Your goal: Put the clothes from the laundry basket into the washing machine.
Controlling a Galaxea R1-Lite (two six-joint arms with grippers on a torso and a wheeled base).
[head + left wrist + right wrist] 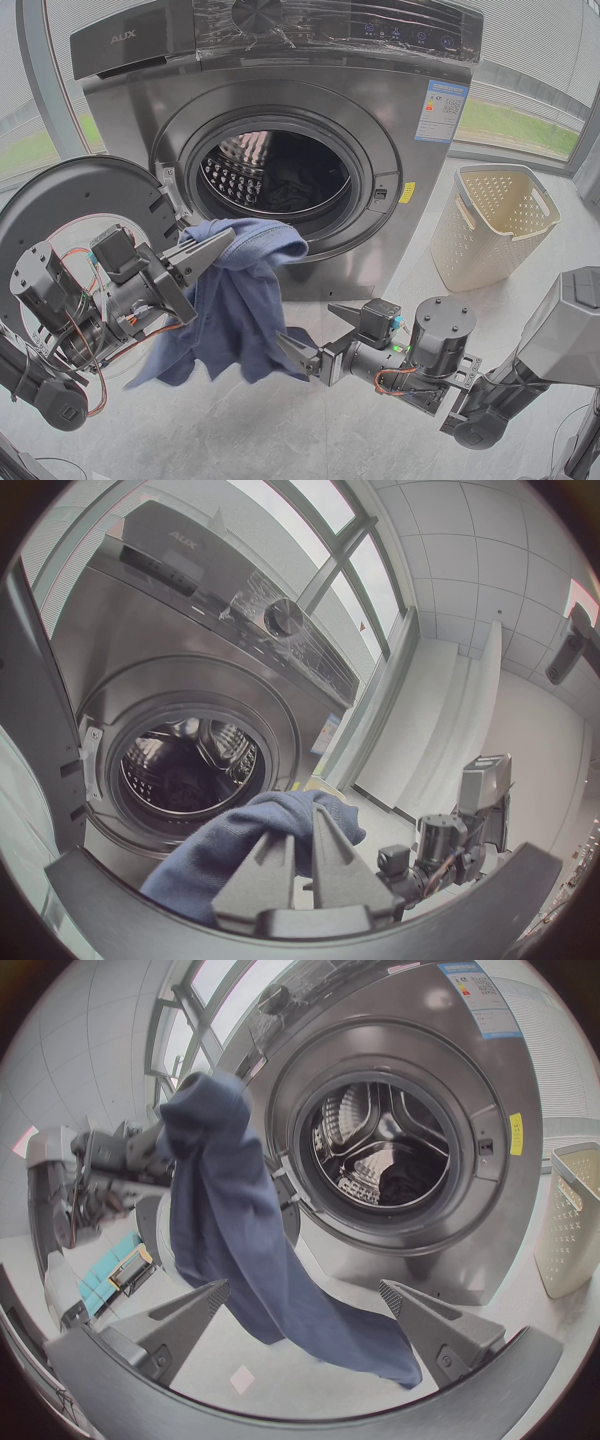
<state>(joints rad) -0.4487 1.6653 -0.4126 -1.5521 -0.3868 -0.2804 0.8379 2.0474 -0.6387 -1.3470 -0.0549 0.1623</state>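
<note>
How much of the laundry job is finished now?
Done: dark clothing lies in the steel drum; the cream plastic basket looks empty. In hand: the left gripper holds a blue cloth garment before the drum; the right gripper is open below. Left: loading it.

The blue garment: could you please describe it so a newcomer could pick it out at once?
Find the grey washing machine with its door open. Just in front of it, the left claw is shut on a blue garment that hangs toward the floor. Unlike the dark clothing in the drum, it is blue and outside the machine.
</note>
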